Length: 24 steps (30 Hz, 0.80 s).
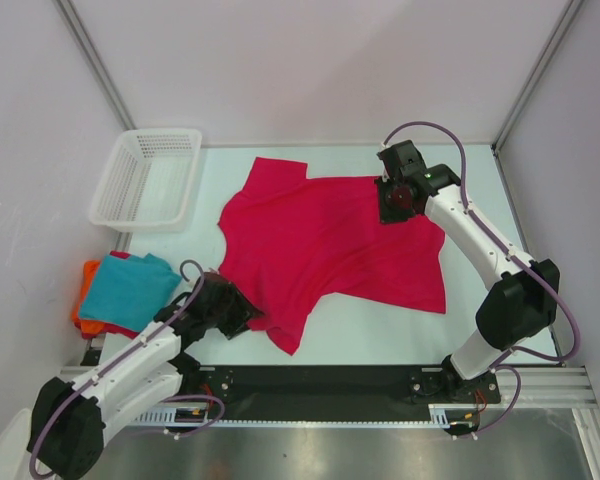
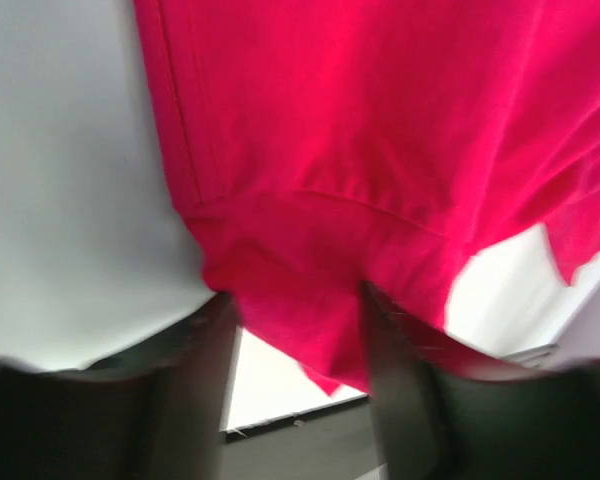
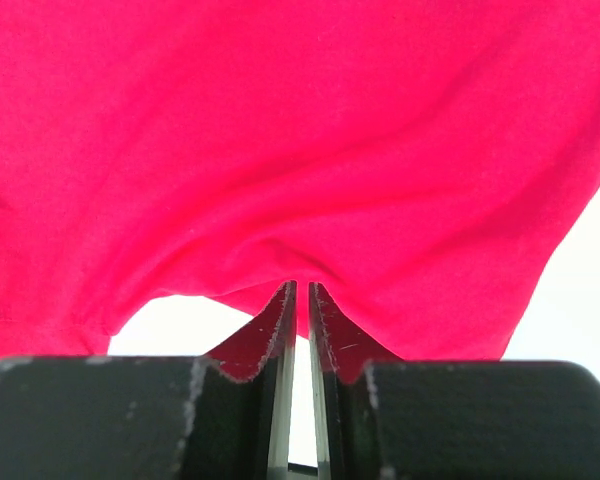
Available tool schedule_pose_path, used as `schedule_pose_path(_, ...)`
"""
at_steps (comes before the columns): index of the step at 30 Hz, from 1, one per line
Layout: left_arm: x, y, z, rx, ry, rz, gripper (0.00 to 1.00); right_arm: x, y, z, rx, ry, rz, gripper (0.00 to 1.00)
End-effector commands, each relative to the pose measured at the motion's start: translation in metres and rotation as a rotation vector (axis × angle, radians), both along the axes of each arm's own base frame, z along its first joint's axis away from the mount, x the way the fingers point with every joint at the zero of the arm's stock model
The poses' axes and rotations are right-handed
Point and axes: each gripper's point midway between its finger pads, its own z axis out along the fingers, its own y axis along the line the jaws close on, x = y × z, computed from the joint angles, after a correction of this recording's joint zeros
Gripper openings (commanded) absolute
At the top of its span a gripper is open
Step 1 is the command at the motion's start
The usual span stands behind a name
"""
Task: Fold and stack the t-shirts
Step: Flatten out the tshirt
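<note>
A large crimson-pink t-shirt (image 1: pixel 330 240) lies spread across the white table. My right gripper (image 1: pixel 393 203) is at the shirt's far right edge, and in the right wrist view the gripper (image 3: pixel 302 290) is shut on nothing, well above the crimson cloth (image 3: pixel 300 130). My left gripper (image 1: pixel 244 316) is at the shirt's near left corner. In the left wrist view its jaws (image 2: pixel 295 300) stand apart, with a flap of the shirt (image 2: pixel 380 130) hanging between them. A folded teal t-shirt (image 1: pixel 130 285) rests on an orange one (image 1: pixel 84 290) at the left.
A white mesh basket (image 1: pixel 162 133) stands at the back left of the table. The black rail (image 1: pixel 320 385) carrying both arm bases runs along the near edge. Frame posts and pale walls close in the sides.
</note>
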Motion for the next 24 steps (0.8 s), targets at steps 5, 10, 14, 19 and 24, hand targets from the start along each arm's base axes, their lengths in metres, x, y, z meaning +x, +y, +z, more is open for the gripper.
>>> schedule_pose_path(5,0.000,-0.003,-0.009,0.002,-0.005,-0.039,0.00,0.004,-0.004,0.016,-0.006,-0.038,0.005,0.14)
schedule_pose_path(10,0.000,-0.007,0.018,-0.033,-0.034,-0.042,0.00,0.000,-0.006,0.012,-0.007,-0.028,0.007,0.13)
schedule_pose_path(14,0.005,-0.003,0.057,-0.042,-0.103,-0.012,0.00,-0.001,-0.005,0.010,0.005,-0.031,0.013,0.13)
schedule_pose_path(19,-0.003,0.002,0.084,-0.055,-0.121,-0.003,0.00,-0.003,-0.004,0.006,0.018,-0.027,0.018,0.13)
schedule_pose_path(24,-0.010,0.003,0.087,-0.073,-0.104,0.002,0.00,-0.005,-0.001,0.003,0.031,-0.018,0.028,0.13)
